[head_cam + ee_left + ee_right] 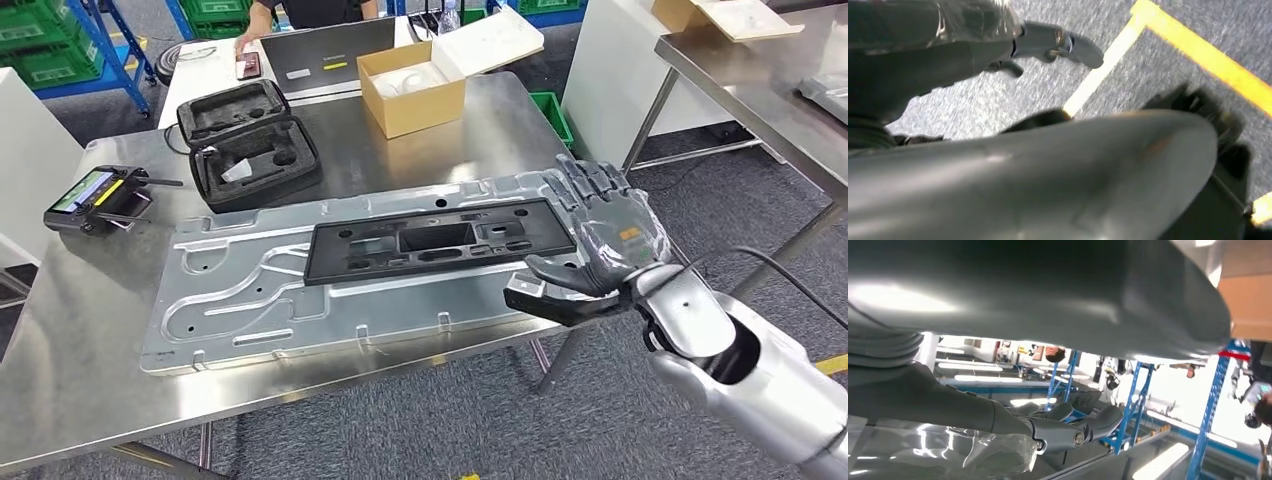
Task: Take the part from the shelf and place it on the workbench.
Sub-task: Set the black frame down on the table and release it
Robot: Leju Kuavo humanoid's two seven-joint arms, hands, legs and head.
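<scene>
- Head view: right hand [590,245] reaches in from the lower right on its silver forearm, palm turned toward the bench, fingers extended and spread, thumb stuck out toward the left. Nothing held.
- Right hand sits over the right end of the table, at the right end of the black rectangular plastic part [440,240]; thumb tip lies just below the part's near right corner. Contact with the part cannot be told.
- Right wrist view: right hand's fingers [1068,427] stretched out, gently curved, nothing between them.
- Black part lies flat on top of a large silver stamped metal panel [250,310], long axis left to right, tilted slightly so its right end is farther from the robot. Cut-outs face up.
- Silver panel lies flat on the stainless steel workbench [80,370], long axis parallel to the part's.
- Left wrist view: left hand [1053,45] hangs above grey carpet with a yellow floor line [1208,60]; fingers loosely curled, empty.
- Farther back on the bench: open black foam-lined case [250,140], open cardboard box [412,88], handheld controller with screen [98,198] at the left edge.
</scene>
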